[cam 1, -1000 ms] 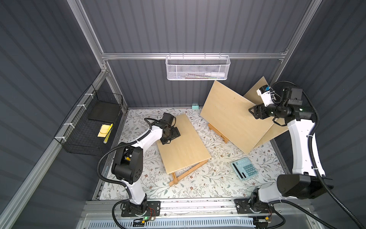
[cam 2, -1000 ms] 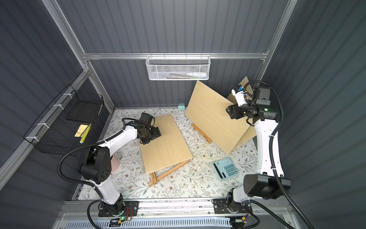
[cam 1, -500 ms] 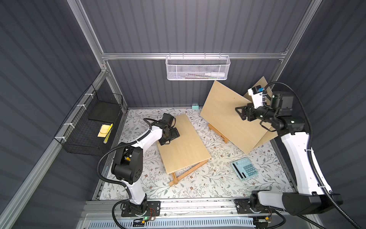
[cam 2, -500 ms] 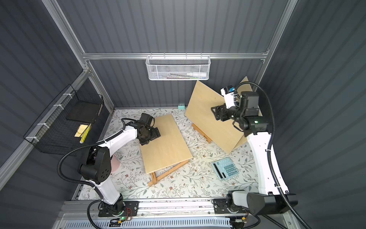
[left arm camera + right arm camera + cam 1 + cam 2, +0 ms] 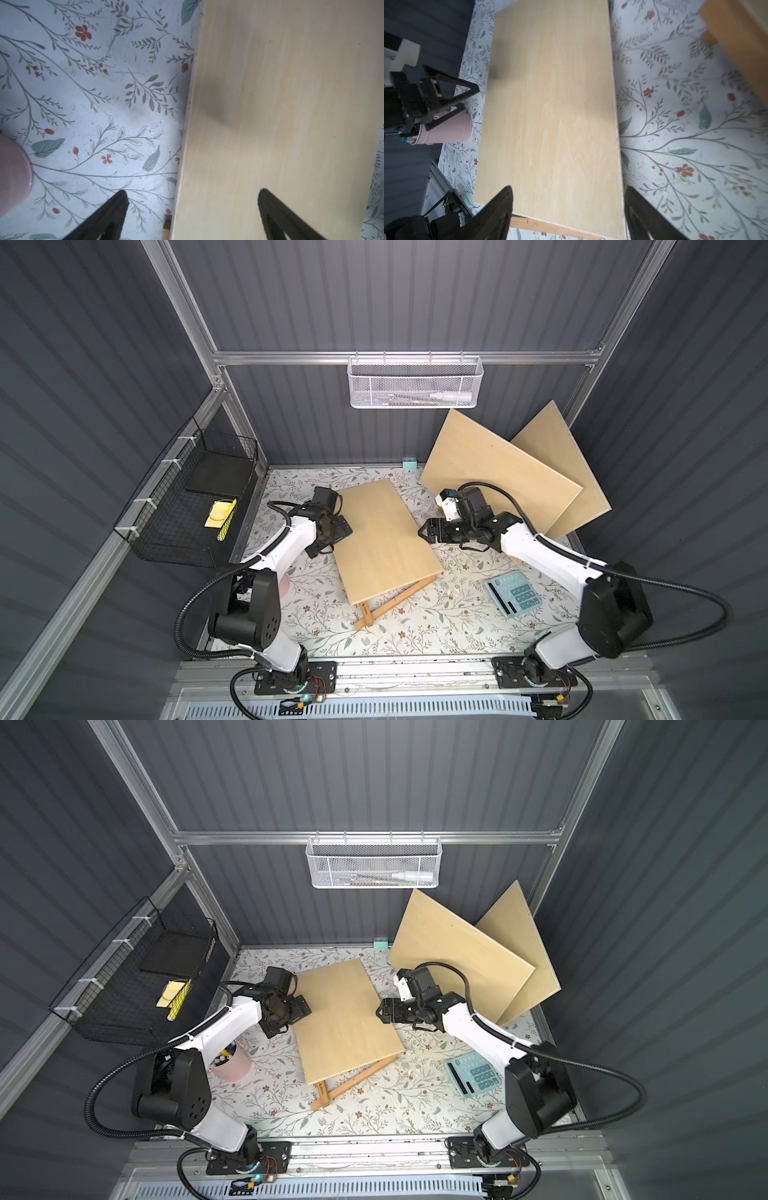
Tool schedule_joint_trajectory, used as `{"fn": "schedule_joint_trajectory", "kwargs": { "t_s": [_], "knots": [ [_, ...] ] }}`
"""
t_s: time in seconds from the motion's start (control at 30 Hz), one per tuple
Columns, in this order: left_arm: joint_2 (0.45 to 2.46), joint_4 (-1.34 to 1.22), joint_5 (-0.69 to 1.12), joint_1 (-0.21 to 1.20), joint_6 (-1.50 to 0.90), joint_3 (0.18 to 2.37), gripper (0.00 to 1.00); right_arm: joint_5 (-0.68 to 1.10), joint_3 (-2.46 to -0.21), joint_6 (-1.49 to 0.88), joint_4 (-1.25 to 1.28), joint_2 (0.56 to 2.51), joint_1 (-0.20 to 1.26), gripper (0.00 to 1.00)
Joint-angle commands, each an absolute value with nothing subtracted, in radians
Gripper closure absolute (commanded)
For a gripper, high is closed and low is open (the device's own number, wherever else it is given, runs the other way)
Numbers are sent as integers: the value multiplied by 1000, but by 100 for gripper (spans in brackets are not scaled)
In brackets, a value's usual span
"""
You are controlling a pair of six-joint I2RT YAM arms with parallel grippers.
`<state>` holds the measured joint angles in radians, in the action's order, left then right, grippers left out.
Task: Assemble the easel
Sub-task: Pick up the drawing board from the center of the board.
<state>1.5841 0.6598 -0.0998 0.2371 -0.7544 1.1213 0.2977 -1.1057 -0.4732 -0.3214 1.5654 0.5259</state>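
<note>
Plywood first: the pale board [image 5: 384, 539] lies flat in the middle of the floral worktop [image 5: 415, 630]. The easel [image 5: 390, 603] is underneath it, only its wooden legs poking out at the near end. Left end effector [image 5: 192, 194] is spread wide and holding nothing, one finger over the flowers and the other over the board, straddling a long edge. Right end effector [image 5: 569, 189] is wide too and empty, one finger over the wood and one just off the opposite long edge. Now the containers. White mesh basket [image 5: 357, 381] hangs on the back rail, and a white marker [image 5: 451, 396] lies along its bottom among thinner pens I can't tell apart. Black wire basket [image 5: 166, 531] on the left wall holds a yellow pad [image 5: 215, 514], a yellow pen [image 5: 226, 522] right beside it, and a flat black box [image 5: 218, 475] at the far end. Pink cup [image 5: 235, 1067] sits on the worktop by the left arm's base, pens [image 5: 222, 1054] bunched inside. Two bigger boards [image 5: 498, 472] lean in the back right corner, and a teal calculator [image 5: 515, 593] lies near the right arm.
</note>
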Motion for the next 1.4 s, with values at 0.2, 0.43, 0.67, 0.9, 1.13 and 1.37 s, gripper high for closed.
{"fn": "schedule_joint_trajectory", "kwargs": {
  "t_s": [0.2, 0.43, 0.67, 0.9, 1.13, 1.37],
  "knots": [
    [1690, 468, 165, 213, -653, 1050, 1, 412, -1148, -526, -229, 1738, 541, 16],
    [1696, 377, 223, 213, -640, 973, 1, 484, -1157, -508, -212, 1835, 549, 15],
    [1676, 363, 290, 214, -637, 952, 9, 510, -1178, -482, -232, 1913, 562, 14],
    [1625, 378, 378, 215, -625, 1001, 19, 522, -1180, -465, -230, 1975, 572, 14],
    [1581, 281, 498, 215, -699, 1012, 30, 545, -1216, -441, -251, 2010, 587, 13],
    [1497, 195, 562, 215, -737, 1058, 34, 557, -1244, -414, -274, 2026, 606, 11]
  ]
}}
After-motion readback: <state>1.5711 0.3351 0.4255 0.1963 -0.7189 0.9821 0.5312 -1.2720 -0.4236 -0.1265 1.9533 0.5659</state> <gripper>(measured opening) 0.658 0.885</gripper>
